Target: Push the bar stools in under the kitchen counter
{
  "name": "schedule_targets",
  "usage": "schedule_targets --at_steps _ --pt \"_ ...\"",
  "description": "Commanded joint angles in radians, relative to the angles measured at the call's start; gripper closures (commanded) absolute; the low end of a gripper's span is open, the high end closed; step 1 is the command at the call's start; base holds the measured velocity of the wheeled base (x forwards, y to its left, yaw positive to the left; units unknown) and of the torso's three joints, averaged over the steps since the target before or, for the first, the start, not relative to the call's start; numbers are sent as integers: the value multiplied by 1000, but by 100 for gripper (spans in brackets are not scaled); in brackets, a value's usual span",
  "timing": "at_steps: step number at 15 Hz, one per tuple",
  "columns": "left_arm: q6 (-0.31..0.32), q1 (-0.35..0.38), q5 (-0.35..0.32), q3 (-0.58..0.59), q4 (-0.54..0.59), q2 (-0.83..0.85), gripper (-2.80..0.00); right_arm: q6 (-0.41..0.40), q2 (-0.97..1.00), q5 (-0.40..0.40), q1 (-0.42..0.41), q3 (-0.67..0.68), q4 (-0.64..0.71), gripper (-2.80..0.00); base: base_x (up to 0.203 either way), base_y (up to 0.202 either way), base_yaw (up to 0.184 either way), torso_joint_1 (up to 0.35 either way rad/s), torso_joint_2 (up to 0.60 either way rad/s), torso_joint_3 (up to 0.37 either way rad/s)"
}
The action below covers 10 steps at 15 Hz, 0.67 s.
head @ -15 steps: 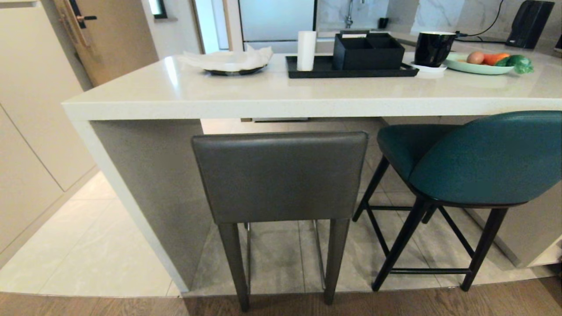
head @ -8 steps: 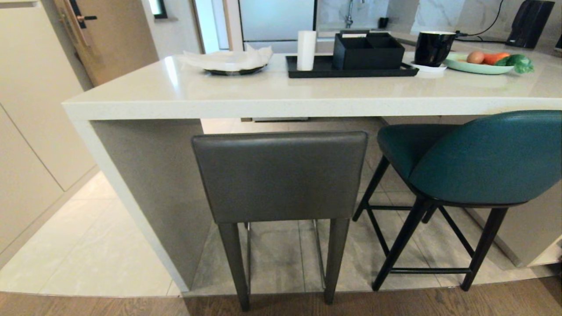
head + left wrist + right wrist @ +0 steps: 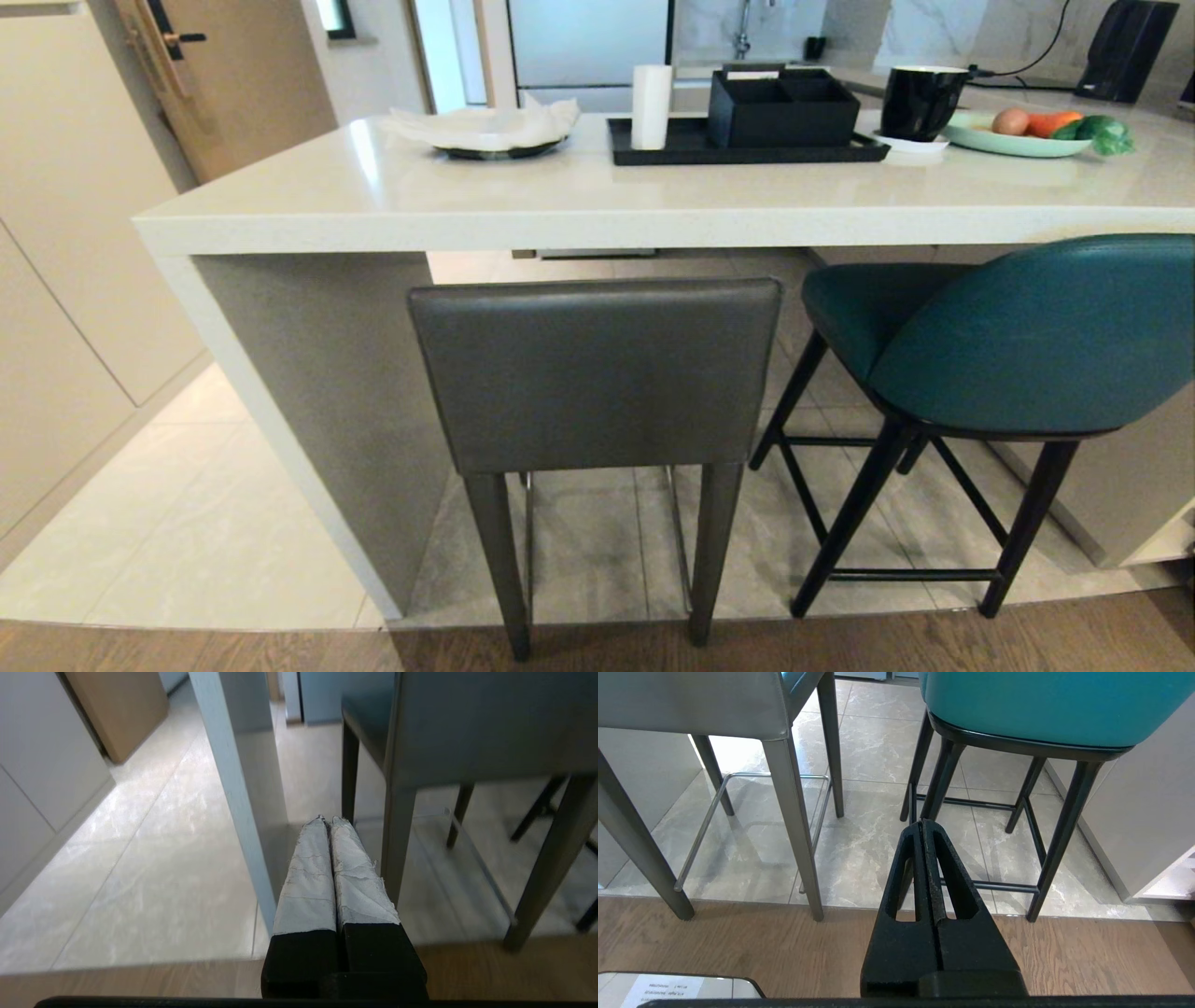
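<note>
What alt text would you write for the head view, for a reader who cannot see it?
Two bar stools stand at a white kitchen counter: a dark grey stool with a square back at centre, and a teal stool with a curved back on the right. A black tray sits on the counter.

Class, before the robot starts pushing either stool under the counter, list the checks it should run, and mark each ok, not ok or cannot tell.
1. Left gripper shut, holding nothing: ok.
2. Right gripper shut, holding nothing: ok.
3. Grey stool upright, back facing the robot: ok.
4. Teal stool squared to the counter: not ok, it stands turned.
5. Floor under the counter free of obstacles: cannot tell, partly hidden.
6. Grippers touching a stool: not ok, both are apart.
</note>
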Motion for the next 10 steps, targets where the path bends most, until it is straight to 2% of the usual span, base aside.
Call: schedule_targets --at_steps 1,3,5,10 --pt "8 -1 -6 31 39 3 0 0 3 -1 0 3 3 0 0 0 0 0 0 0" --pt "14 -1 -5 23 65 4 0 31 3 -13 0 3 3 0 0 0 0 0 0 0" --pt "7 -1 -2 23 63 3 0 110 3 -35 0 3 -5 0 0 0 0 0 0 0" --pt "8 -1 -2 23 63 3 0 110 3 -35 0 3 -5 0 0 0 0 0 0 0"
